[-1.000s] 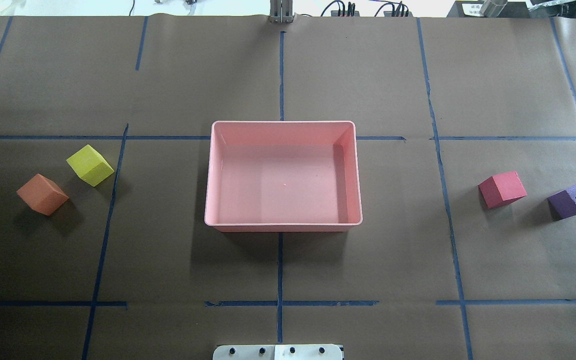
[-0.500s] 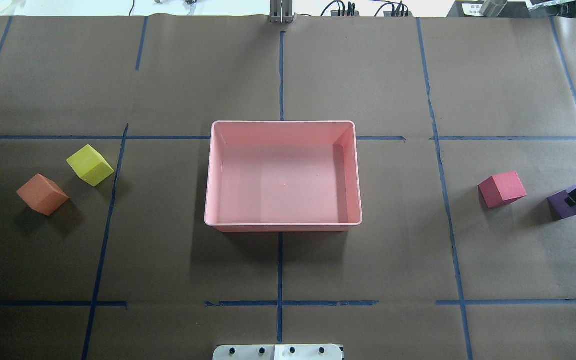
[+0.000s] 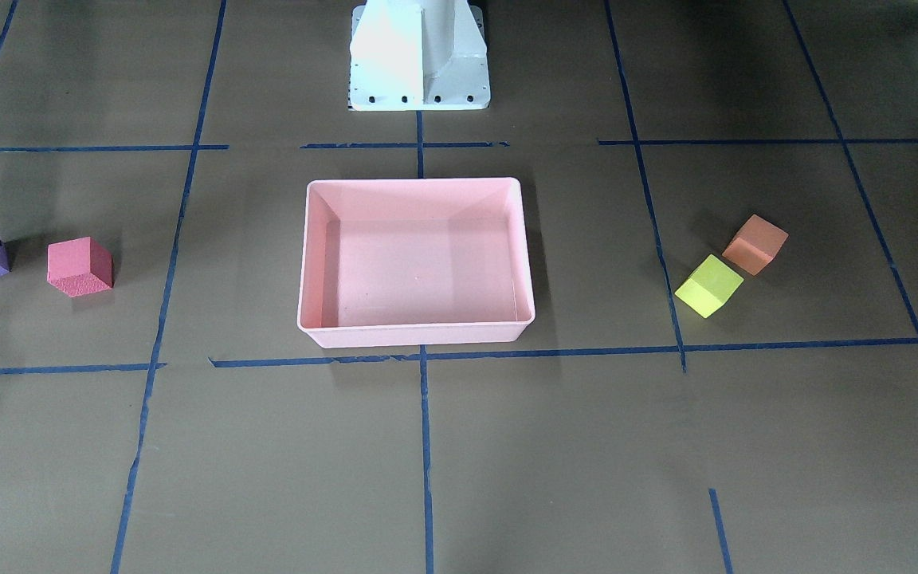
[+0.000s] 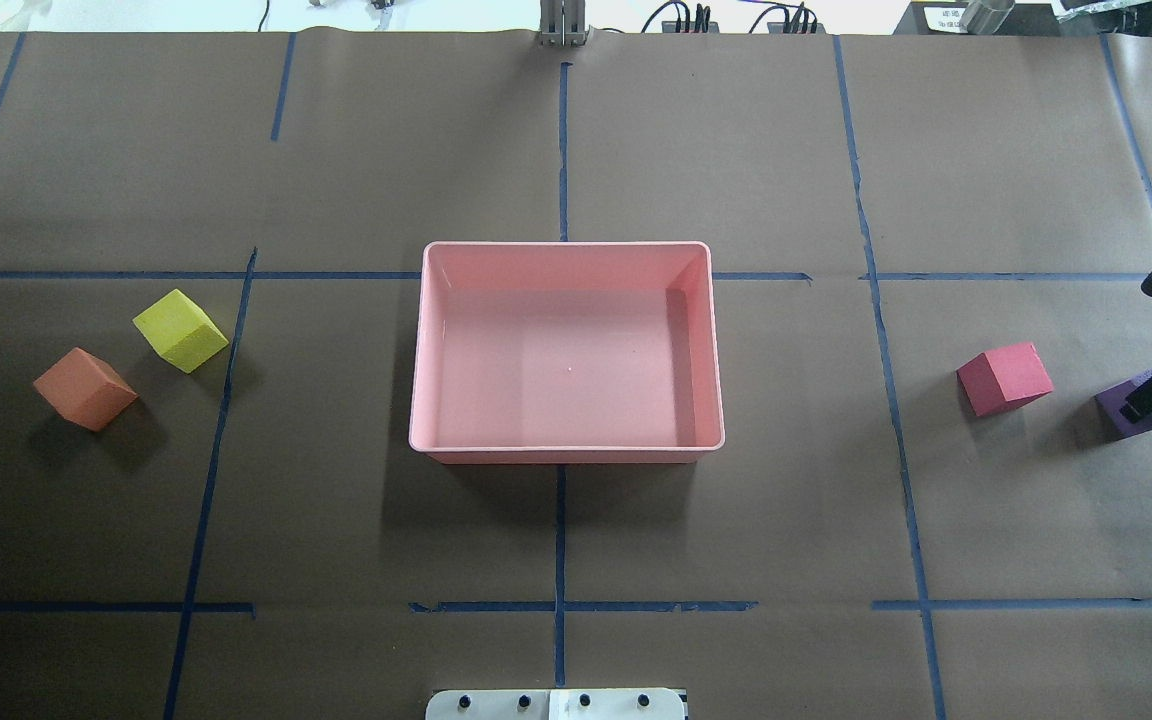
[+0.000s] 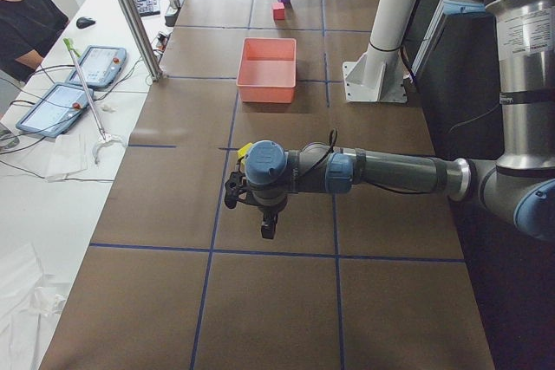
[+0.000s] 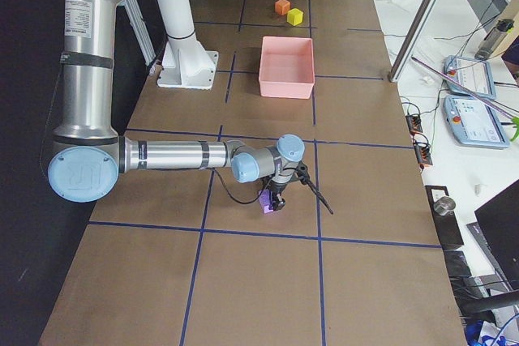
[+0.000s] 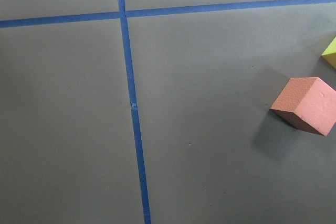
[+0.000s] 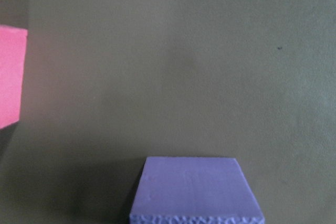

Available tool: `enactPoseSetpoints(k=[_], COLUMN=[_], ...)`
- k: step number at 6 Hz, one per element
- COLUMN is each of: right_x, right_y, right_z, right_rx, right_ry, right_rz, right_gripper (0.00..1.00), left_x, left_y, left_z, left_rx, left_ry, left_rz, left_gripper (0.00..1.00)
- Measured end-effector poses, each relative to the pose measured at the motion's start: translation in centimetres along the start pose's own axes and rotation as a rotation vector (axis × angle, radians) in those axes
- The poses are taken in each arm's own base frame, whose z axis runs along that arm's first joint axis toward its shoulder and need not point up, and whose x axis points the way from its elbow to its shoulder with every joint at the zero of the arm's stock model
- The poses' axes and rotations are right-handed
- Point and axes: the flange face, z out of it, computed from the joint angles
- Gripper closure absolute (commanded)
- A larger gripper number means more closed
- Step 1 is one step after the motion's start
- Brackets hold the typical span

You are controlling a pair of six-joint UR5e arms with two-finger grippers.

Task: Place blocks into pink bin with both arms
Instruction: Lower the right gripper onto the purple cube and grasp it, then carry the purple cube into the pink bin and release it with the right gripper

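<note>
The pink bin (image 4: 566,244) sits empty at the table's middle. On its right lie the red-pink block (image 4: 1004,378) and the purple block (image 4: 1116,412). My right gripper (image 4: 1141,348) hangs open over the purple block, one finger overlapping it in the overhead view. The right wrist view has the purple block (image 8: 194,187) at the bottom edge and no fingers. On the bin's left lie the orange block (image 4: 84,388) and the yellow-green block (image 4: 181,330). My left gripper (image 5: 260,214) appears only in the exterior left view, near the yellow-green block (image 5: 245,152); whether it is open I cannot tell.
Blue tape lines grid the brown paper table cover. The white pedestal base (image 3: 419,56) stands behind the bin on the robot's side. A person sits beside tablets (image 5: 91,67) on the white bench along the far edge.
My right gripper has come further into the overhead view from the right edge, over the purple block. No block has moved.
</note>
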Motion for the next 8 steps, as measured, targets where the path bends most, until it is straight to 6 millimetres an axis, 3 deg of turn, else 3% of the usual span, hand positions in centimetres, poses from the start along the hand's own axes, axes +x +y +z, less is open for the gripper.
enactPoseSetpoints(k=[1, 2, 4, 5, 6, 7, 8], right_x=[-0.4, -2.2, -9.5, -14.5, -21.1, -29.8, -38.2], right_y=[-0.3, -0.9, -2.6, -4.4, -7.5, -10.8, -12.9], right_z=[-0.3, -2.5, -10.2, -13.4, -14.9, -15.1, -14.6], right_rx=[0.028, 0.076, 0.194, 0.239, 0.257, 0.263, 0.262], right_ry=[-0.01, -0.037, -0.121, -0.168, -0.224, -0.27, -0.308], right_rz=[-0.02, -0.054, -0.062, -0.011, 0.054, 0.109, 0.154], right_gripper=[0.93, 0.95, 0.94, 0.94, 0.95, 0.94, 0.91], left_x=[0.0, 0.0, -0.4, -0.6, -0.6, -0.3, 0.1], left_y=[0.0, 0.0, 1.0, 1.2, 1.2, 1.0, 0.8], left_z=[0.0, 0.0, 0.4, 0.6, 0.7, 1.0, 1.4], left_rx=[0.002, 0.008, 0.027, 0.039, 0.045, 0.041, 0.031], left_ry=[0.0, 0.0, -0.002, -0.004, -0.004, -0.003, -0.001], left_rz=[0.006, 0.02, 0.047, 0.063, 0.072, 0.081, 0.093], left_gripper=[0.0, 0.0, 0.0, 0.0, 0.0, 0.0, 0.0])
